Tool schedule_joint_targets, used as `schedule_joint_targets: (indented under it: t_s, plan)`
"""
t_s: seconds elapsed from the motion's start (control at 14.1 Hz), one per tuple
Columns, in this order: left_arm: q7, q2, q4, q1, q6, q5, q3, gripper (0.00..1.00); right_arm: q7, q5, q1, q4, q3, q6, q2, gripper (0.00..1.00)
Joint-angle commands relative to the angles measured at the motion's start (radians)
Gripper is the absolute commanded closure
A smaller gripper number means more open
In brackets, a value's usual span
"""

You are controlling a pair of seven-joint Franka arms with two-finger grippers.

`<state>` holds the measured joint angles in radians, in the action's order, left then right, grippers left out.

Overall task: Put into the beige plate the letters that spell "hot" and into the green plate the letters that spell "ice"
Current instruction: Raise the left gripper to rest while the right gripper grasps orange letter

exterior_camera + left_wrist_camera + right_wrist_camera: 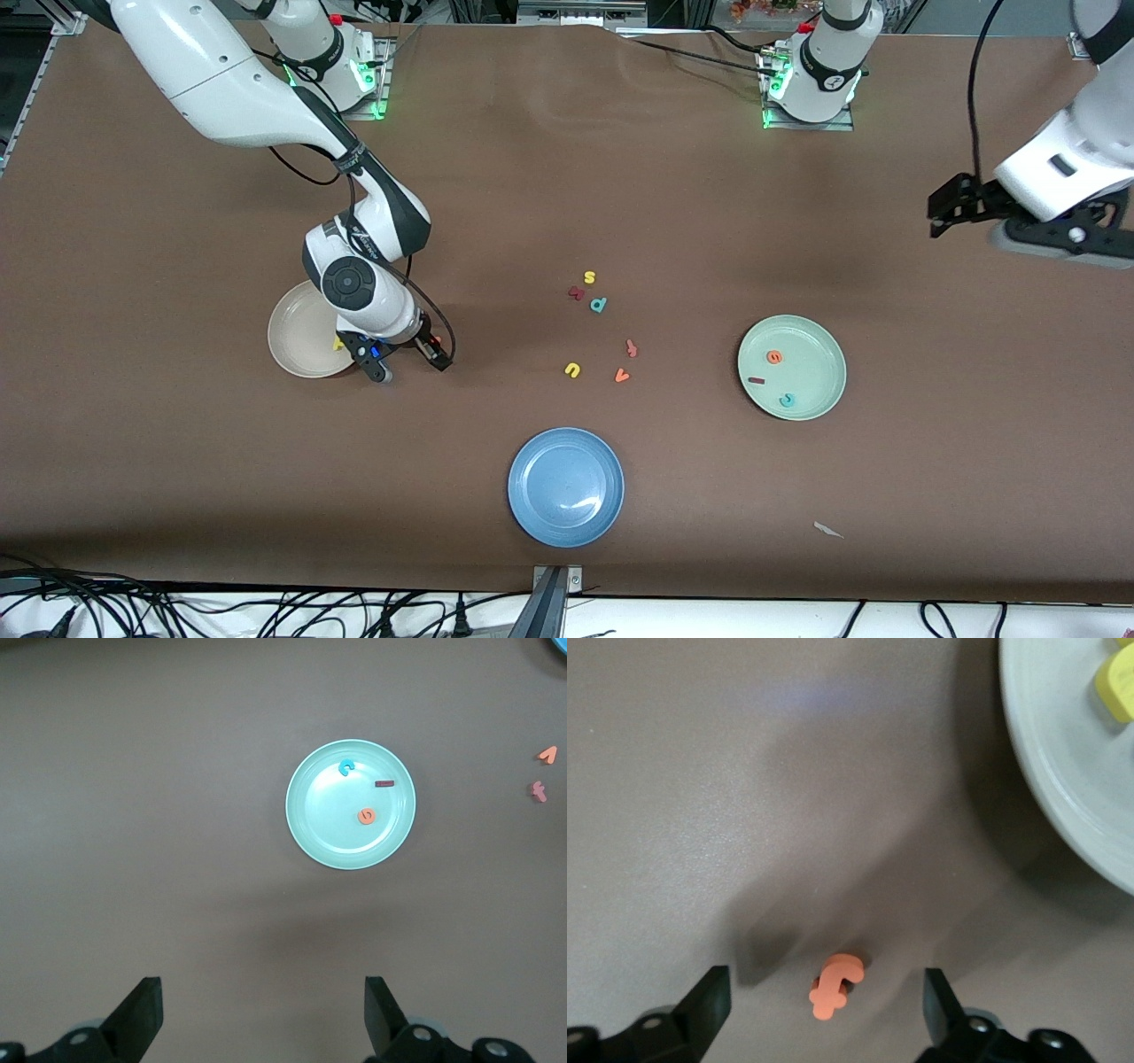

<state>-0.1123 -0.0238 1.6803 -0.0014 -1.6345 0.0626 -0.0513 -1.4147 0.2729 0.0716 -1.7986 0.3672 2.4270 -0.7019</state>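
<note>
Toward the right arm's end of the desk sits the beige plate (pixel 292 341), with the yellow "h" (pixel 338 343) already lying inside its rim on the side facing the desk's middle. The right gripper (pixel 412 368) is low over the bare desk just beside that rim. In its wrist view the fingers (pixel 709 1001) stand spread, one on each side of the orange "t" (pixel 835 979), touching neither side of it. The "t" lies flat on the desk, near the plate but not in it, so the jaws look set to pinch it for a short carry over the rim. I cannot pick out the blue "o" with any certainty; the wrist hides that part of the plate from the front.

Around the desk's middle lie the leftovers: a yellow "s" (pixel 589 277), a dark red letter (pixel 576 292), a teal "p" (pixel 599 305), a reddish letter (pixel 631 347), a yellow "u" (pixel 572 369) and an orange "v" (pixel 622 376). The blue plate (pixel 565 486) sits near the desk's front edge.

Toward the left arm's end, the green plate (pixel 791 366) holds the orange "e" (pixel 774 357), the dark red "i" (pixel 756 381) and the teal "c" (pixel 787 400), well apart from one another, so "ice" seems done. The left gripper (pixel 952 208) is drawing away, raised above that end of the desk, fingers (pixel 142 1014) wide apart and holding nothing, out of the way
</note>
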Motion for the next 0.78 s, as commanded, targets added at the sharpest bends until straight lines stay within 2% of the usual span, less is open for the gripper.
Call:
schedule_joint_targets:
  t_s: [0.0,0.21,0.43,0.71]
  plan:
    - [-0.024,-0.065,0.076,0.000,-0.047,-0.029,0.018,0.00,-0.024,0.012,0.013,0.025,-0.004,-0.009,-0.021,0.06]
    - [-0.024,-0.064,0.059,0.011,-0.019,-0.038,0.015,0.00,-0.024,0.015,0.013,0.019,-0.004,0.004,-0.022,0.13]
    - [0.019,-0.044,0.019,0.008,0.015,-0.038,0.010,0.00,-0.023,0.017,0.014,0.018,-0.004,0.010,-0.024,0.31]
    - [0.029,-0.010,0.000,-0.006,0.007,-0.024,0.010,0.00,-0.023,0.019,0.014,0.018,-0.004,0.010,-0.024,0.44]
